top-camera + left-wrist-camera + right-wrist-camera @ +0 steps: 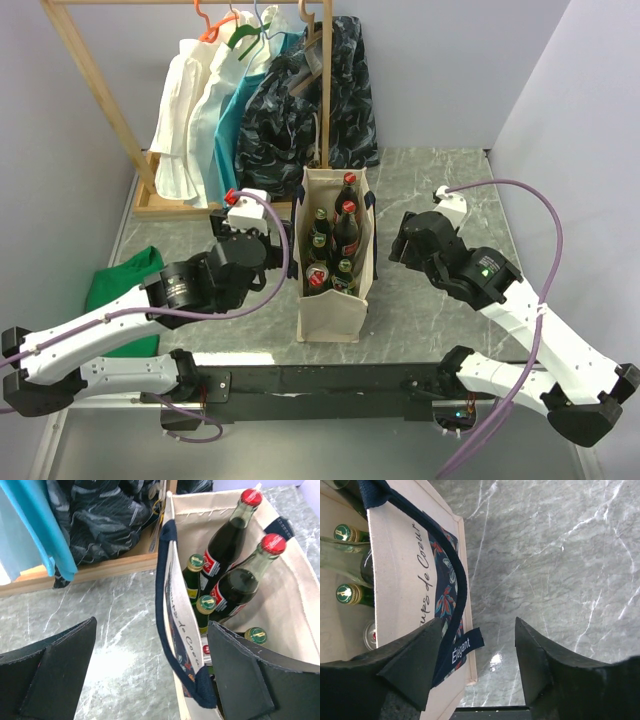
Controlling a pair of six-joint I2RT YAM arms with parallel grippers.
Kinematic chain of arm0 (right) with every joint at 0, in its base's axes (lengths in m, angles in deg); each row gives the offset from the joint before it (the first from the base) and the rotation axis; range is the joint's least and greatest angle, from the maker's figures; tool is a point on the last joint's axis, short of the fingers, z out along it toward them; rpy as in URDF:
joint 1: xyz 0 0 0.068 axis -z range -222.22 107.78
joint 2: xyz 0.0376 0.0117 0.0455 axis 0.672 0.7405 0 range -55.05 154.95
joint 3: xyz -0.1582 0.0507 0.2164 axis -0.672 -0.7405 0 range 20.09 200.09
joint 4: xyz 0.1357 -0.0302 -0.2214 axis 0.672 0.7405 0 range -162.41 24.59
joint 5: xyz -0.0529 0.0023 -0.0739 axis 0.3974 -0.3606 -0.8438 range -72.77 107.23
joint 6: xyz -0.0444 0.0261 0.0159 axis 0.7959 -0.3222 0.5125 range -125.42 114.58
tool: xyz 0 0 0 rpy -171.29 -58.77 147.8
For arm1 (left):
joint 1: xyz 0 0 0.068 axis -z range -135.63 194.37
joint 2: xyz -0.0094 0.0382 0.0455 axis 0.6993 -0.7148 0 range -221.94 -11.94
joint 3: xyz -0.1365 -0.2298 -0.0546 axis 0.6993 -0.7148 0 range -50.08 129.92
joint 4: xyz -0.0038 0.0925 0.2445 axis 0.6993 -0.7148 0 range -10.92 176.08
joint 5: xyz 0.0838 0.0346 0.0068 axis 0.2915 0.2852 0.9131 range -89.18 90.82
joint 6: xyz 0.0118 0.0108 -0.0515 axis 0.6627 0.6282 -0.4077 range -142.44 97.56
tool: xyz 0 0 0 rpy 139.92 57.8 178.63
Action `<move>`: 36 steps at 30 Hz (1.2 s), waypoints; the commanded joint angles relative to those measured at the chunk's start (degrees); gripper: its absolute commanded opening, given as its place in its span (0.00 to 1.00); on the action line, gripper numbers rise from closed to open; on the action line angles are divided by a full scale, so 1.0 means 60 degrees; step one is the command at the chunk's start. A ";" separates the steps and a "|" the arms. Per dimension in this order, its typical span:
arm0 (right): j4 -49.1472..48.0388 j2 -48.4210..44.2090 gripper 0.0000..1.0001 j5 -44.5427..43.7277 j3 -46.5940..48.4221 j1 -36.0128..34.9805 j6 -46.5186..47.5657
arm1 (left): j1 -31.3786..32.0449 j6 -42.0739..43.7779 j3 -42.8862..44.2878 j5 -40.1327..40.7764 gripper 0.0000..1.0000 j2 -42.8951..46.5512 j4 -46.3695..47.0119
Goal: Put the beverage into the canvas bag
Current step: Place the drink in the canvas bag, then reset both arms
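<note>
The cream canvas bag (333,300) with navy handles stands upright mid-table between both arms. Inside it are several beverage bottles: three dark cola bottles with red caps (235,545) and green bottles with gold caps (192,575). My left gripper (288,240) is at the bag's left wall, open. In the left wrist view the wall and navy handle (165,580) lie between the fingers of the left gripper (151,625), close to the right one. My right gripper (393,250) is open beside the bag's right wall. The handle and its "Élégant" label (465,650) hang by the left finger of the right gripper (479,621).
A wooden clothes rack (95,90) with white, teal and dark patterned garments (300,100) stands at the back left, its base (100,567) close behind the bag. A green cloth (125,285) lies on the left. Grey marble table (560,555) stretches right of the bag.
</note>
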 commanded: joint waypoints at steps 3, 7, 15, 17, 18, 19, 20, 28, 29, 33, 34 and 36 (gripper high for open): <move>-0.0219 -0.0023 0.73 0.0066 0.0100 0.0064 0.0191 | 0.0016 -0.0617 -0.0239 0.0372 0.96 0.0248 -0.0359; -0.0219 0.0006 0.86 0.0154 0.0071 0.0064 0.0440 | 0.0002 -0.0967 -0.0386 0.0401 0.96 0.0335 -0.0564; -0.0482 -0.0052 1.00 0.0462 0.0055 0.0078 0.0865 | 0.0002 -0.1540 -0.0547 0.0401 0.96 0.0380 -0.0989; -0.0511 -0.0023 1.00 0.0520 0.0056 0.0078 0.0924 | -0.0028 -0.1671 -0.0532 0.0489 0.96 0.0365 -0.1120; -0.0511 -0.0023 1.00 0.0521 0.0071 0.0064 0.0939 | -0.0013 -0.1759 -0.0460 0.0736 0.96 0.0336 -0.1208; -0.0526 -0.0023 1.00 0.0521 0.0056 0.0078 0.0968 | -0.0057 -0.2108 -0.0387 0.0854 0.96 0.0278 -0.1412; -0.0584 -0.0095 1.00 0.0492 0.0056 0.0064 0.0997 | -0.0101 -0.2285 -0.0241 0.0942 0.96 0.0147 -0.1864; -0.0775 -0.0418 1.00 0.0287 0.0144 0.0064 0.1188 | -0.1768 -0.2933 -0.0400 -0.0709 0.96 -0.0075 -0.2294; -0.0775 -0.0433 1.00 0.0286 0.0173 0.0078 0.1188 | -0.1858 -0.2888 -0.0458 -0.0785 0.96 -0.0060 -0.2235; -0.0746 -0.0448 1.00 0.0272 0.0159 0.0064 0.1217 | -0.2137 -0.2478 -0.0372 -0.1151 0.96 -0.0104 -0.2131; -0.0731 -0.0448 1.00 0.0286 0.0173 0.0064 0.1217 | -0.2137 -0.2420 -0.0342 -0.1181 0.96 -0.0104 -0.2117; -0.0731 -0.0448 1.00 0.0272 0.0159 0.0078 0.1232 | -0.2137 -0.2375 -0.0283 -0.1152 0.96 -0.0133 -0.2132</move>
